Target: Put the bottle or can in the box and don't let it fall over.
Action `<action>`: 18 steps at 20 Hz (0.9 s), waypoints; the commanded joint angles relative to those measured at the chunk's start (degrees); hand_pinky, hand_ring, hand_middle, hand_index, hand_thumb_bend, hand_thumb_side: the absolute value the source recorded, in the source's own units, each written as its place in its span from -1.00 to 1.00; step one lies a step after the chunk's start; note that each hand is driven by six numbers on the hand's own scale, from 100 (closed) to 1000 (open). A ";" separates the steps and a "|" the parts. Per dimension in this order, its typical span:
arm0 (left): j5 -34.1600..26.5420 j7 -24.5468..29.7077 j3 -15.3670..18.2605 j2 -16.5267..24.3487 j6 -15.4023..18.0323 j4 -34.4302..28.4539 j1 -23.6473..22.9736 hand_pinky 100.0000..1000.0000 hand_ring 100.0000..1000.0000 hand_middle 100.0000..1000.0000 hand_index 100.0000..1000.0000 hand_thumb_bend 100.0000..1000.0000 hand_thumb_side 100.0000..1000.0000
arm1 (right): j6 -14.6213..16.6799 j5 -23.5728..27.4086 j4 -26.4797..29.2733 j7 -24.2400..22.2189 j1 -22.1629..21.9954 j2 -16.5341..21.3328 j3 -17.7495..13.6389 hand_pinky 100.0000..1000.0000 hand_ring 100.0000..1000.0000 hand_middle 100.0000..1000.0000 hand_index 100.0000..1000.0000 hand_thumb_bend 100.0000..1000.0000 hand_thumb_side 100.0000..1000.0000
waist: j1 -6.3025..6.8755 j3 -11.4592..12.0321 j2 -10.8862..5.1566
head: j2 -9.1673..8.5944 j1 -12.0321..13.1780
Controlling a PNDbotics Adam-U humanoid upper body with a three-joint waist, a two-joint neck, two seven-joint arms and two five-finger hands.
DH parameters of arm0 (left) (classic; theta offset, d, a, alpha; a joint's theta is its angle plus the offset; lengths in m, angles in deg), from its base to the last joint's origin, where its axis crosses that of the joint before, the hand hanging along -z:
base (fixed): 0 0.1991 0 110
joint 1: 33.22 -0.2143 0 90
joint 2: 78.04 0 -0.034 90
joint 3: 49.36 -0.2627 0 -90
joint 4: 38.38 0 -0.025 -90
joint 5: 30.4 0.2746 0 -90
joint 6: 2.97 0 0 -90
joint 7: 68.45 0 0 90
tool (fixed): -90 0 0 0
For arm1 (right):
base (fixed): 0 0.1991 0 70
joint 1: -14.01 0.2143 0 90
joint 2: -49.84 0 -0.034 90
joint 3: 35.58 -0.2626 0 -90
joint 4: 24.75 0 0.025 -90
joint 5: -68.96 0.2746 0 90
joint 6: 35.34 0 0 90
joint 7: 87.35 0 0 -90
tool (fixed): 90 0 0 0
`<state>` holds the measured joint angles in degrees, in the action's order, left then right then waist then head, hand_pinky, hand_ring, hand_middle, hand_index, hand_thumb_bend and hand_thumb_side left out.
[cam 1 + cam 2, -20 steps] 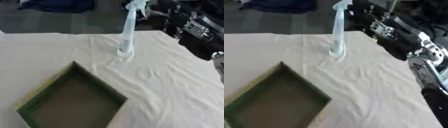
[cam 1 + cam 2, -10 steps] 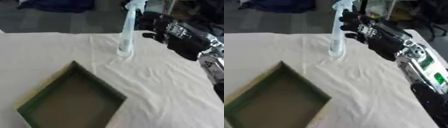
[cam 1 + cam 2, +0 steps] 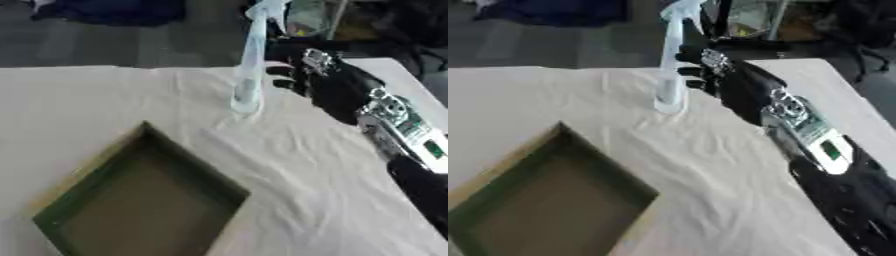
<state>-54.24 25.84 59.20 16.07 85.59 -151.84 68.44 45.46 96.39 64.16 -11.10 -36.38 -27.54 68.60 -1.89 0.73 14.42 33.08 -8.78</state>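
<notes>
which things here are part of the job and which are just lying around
Part of the job:
spray bottle, upright on the white cloth
green box, empty
right hand, beside the bottle

Just there:
white cloth over the table
dark blue bundle on the floor beyond

Your surroundings: a table covered by a wrinkled cream cloth (image 3: 289, 165); beyond its far edge, a dark grey floor (image 3: 105, 45); a heap of dark blue fabric (image 3: 109, 9) lying on that floor at upper left; blurred clutter at upper right.
</notes>
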 commanded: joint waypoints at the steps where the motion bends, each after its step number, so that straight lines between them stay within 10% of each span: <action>1: 0.14 0.08 0.10 1.31 0.06 -0.93 0.26 0.92 1.00 0.88 0.38 -0.95 0.44 | 0.66 -0.24 0.15 0.12 0.86 0.51 -0.82 1.00 1.00 1.00 1.00 -1.00 0.52 | 0.24 -0.18 -1.51 | 0.06 -0.38; 6: 0.20 0.16 0.06 1.24 0.04 -0.88 0.29 0.92 1.00 0.89 0.38 -0.95 0.44 | 0.35 0.43 1.60 1.88 0.65 0.01 -2.03 1.00 1.00 1.00 1.00 -1.00 0.27 | 0.35 -0.38 -1.41 | -0.22 -0.38; 18: 0.09 0.57 -0.26 1.09 -0.03 -0.78 0.50 0.92 1.00 0.89 0.38 -0.95 0.44 | -4.09 -4.37 -2.91 9.44 3.98 -2.82 -1.22 1.00 1.00 1.00 1.00 -1.00 0.78 | 0.56 -0.23 -1.37 | -0.15 -1.13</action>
<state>-54.16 26.17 58.86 16.07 85.46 -151.77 68.39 41.61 92.70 61.56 -2.57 -33.60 -30.85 67.61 -1.56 0.44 14.42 33.14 -9.68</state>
